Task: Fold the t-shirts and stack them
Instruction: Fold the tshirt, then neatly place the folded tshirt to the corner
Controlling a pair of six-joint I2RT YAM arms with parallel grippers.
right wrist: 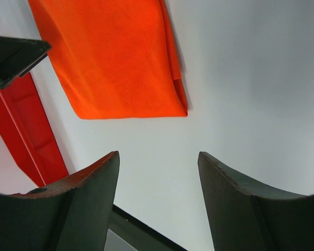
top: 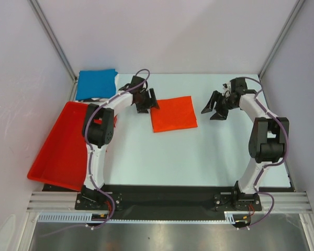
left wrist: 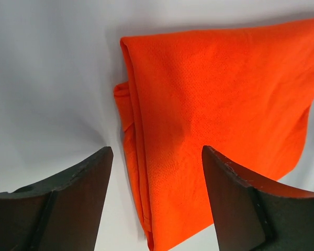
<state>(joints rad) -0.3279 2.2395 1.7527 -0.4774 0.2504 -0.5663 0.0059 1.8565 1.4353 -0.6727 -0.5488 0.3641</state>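
Both gape empty — left end effector (top: 148,104), right end effector (top: 213,111) — beside folded orange t-shirt (top: 172,113).

red tray (top: 57,151): left side of table (top: 199,151), possibly overhanging its edge | table: pale, flat

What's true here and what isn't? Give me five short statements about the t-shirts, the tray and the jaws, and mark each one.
1. The orange t-shirt lies folded on the table. True.
2. The blue t-shirt is stacked on the orange one. False: it lies apart, at the far left corner.
3. The left jaws stand open at the orange t-shirt's edge. True.
4. The red tray sits on the table's right side. False: it is on the left, beside the left arm.
5. The right jaws grip the orange t-shirt. False: they are open and clear of it, to its right.
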